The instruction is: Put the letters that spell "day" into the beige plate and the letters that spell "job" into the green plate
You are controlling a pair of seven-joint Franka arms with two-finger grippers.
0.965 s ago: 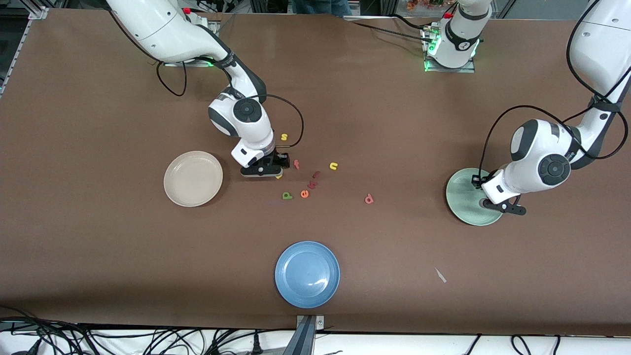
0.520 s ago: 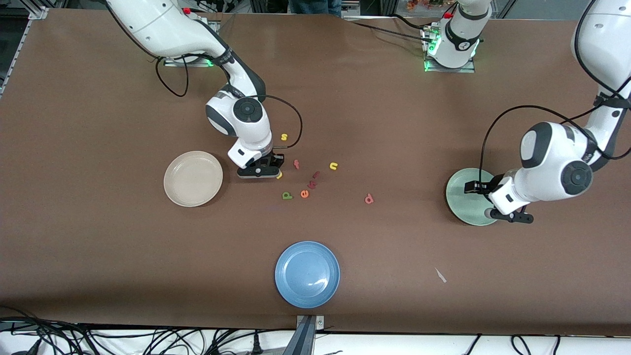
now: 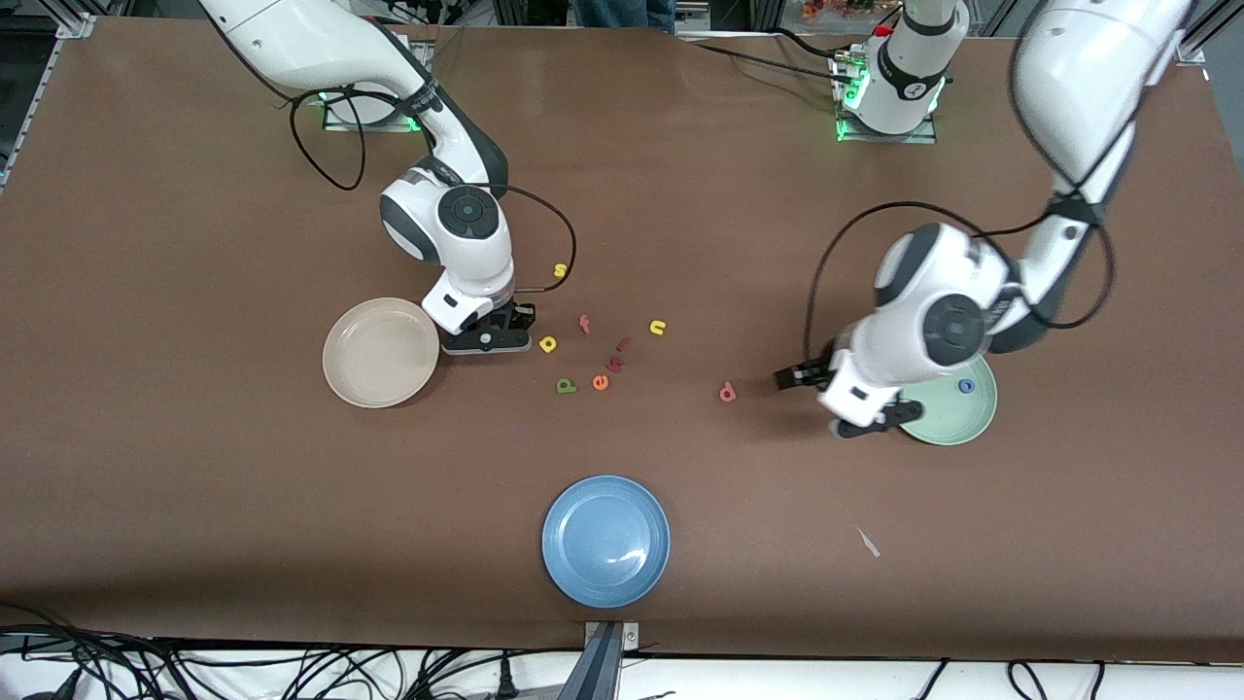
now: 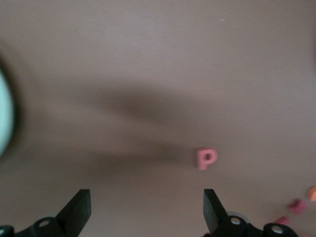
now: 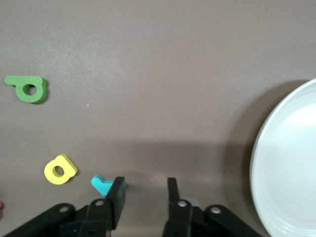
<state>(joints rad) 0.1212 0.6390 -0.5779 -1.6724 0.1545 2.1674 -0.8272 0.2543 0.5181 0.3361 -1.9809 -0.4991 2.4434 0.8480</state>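
Nearest the front camera, a round blue shallow plate (image 3: 605,541) sits alone on the brown desk (image 3: 194,486), with nothing in it.

Farther from the camera, toward the left arm's end, lies the round pale mint-green plate (image 3: 962,413). A small blue foam ring "o" (image 3: 966,386) rests inside it. The left arm's wrist covers part of the plate's rim. The left tool (image 3: 831,401) hangs over bare desk just beside that plate. Its jaws are spread wide and released, with nothing between them. The pinkish-red foam "p" (image 3: 727,392) lies flat on the desk, near the left tool and apart from it. In the left wrist view the "p" is ahead of one fingertip (image 4: 212,210).

At about the same depth in the middle of the desk lie a green foam "d" with a stem (image 3: 566,386) and an orange foam "e" (image 3: 601,382), side by side. Small dark red foam letters (image 3: 618,355) are just past them.

Toward the right arm's end sits the round cream-beige plate (image 3: 381,352), which is empty. The right tool (image 3: 486,340) is low over the desk just beside this plate's rim. Its jaws are parted with a narrow gap that holds nothing. The right wrist view shows a tiny teal foam "y" (image 5: 101,183) on the desk against the outer side of one finger (image 5: 116,195), not between the jaws. The yellow round-bowled foam "a" (image 3: 548,343) lies just beside the tool.

Farther off lie a yellow foam "n" (image 3: 658,328) and a yellow foam "s" (image 3: 560,271).
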